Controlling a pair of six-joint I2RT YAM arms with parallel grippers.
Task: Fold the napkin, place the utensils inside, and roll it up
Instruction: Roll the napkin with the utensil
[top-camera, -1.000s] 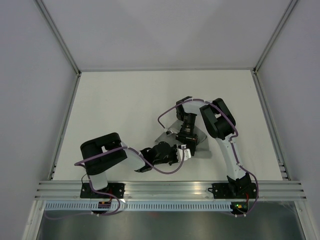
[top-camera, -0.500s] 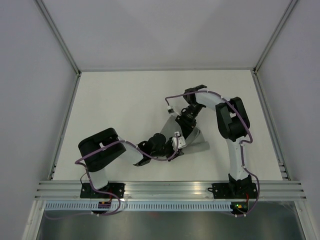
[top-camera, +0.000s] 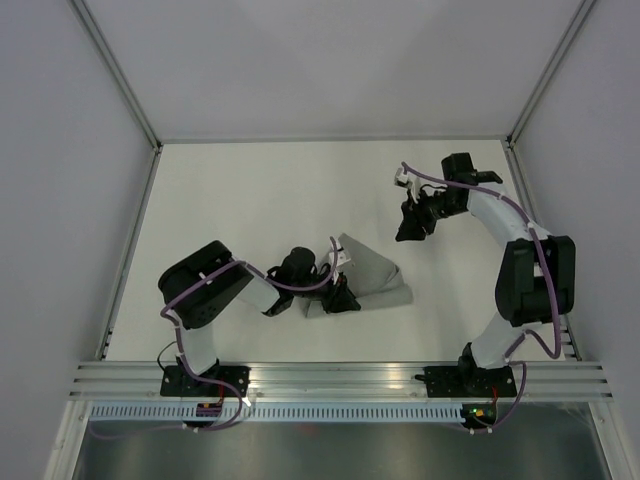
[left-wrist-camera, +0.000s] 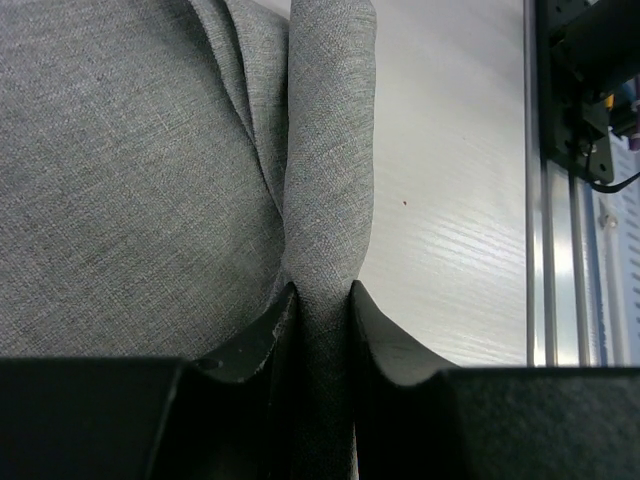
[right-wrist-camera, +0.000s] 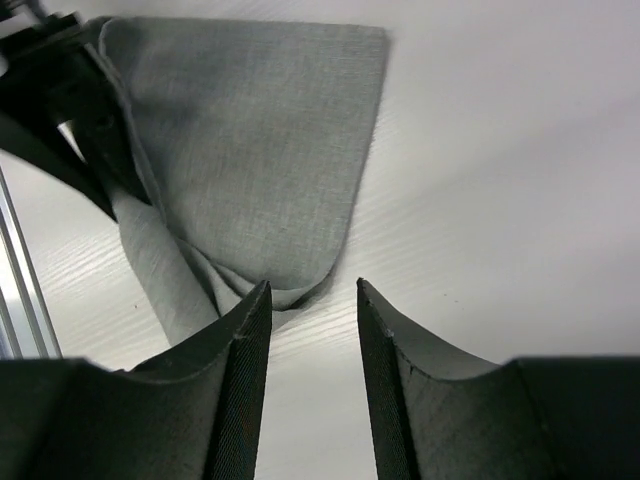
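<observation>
The right fingers (right-wrist-camera: 240, 390) have spread, left the napkin (top-camera: 375, 280) and swung off far right

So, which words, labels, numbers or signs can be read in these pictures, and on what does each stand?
No text can be read in any view.
The napkin is plain grey cloth, no print.
The white patch on the right wrist: too small to read.
The white patch on the left wrist: the same.
The dark part by the rail: blurred, nothing legible.

You have bright, even light from above; the napkin (top-camera: 378, 282) casts only a soft shadow beside it. Wrist views: its weave sharp, the fingers (left-wrist-camera: 400, 345) before it dark, blurred.
</observation>
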